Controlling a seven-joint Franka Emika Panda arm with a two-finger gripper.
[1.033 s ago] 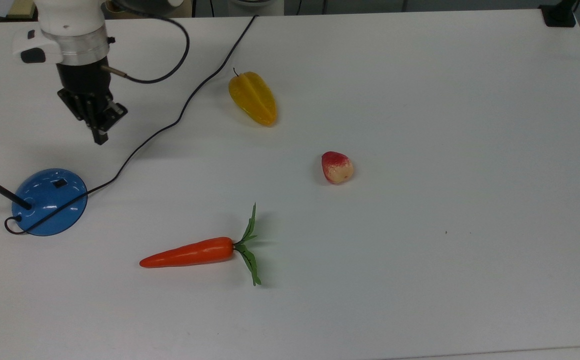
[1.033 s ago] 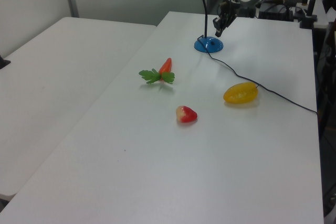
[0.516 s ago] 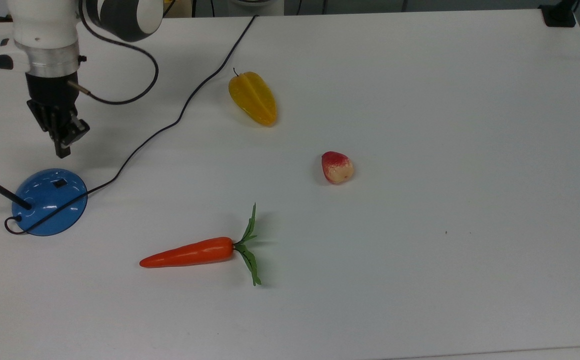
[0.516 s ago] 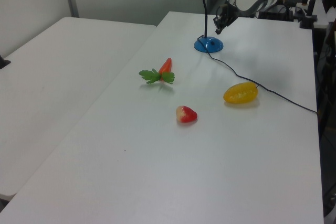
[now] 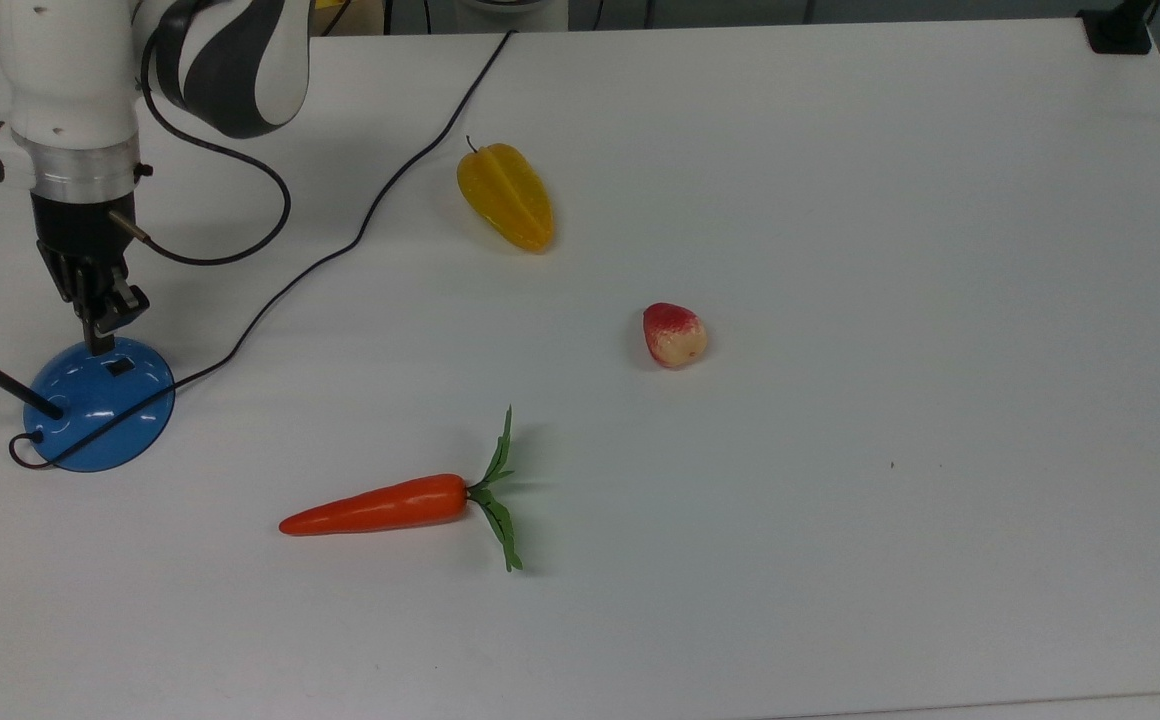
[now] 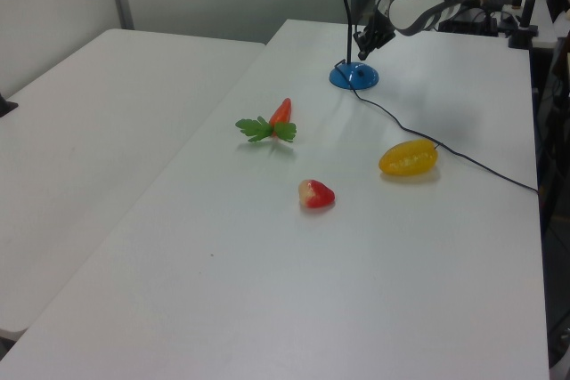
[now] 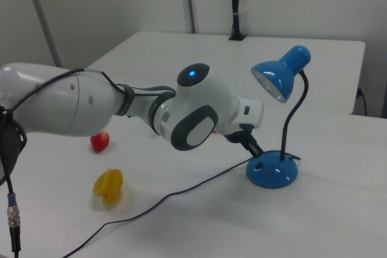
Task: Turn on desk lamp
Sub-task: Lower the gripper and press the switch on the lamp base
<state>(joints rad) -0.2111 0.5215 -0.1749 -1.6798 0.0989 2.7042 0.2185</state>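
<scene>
One claw [image 5: 100, 345] above desk lamp [image 5: 100, 403] base.

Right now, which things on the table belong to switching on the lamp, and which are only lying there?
Belong to the job:
- desk lamp, with its small black switch on the blue base
- gripper, fingers together, just by the switch

Only lying about:
- carrot
- yellow starfruit
- red and cream fruit
</scene>
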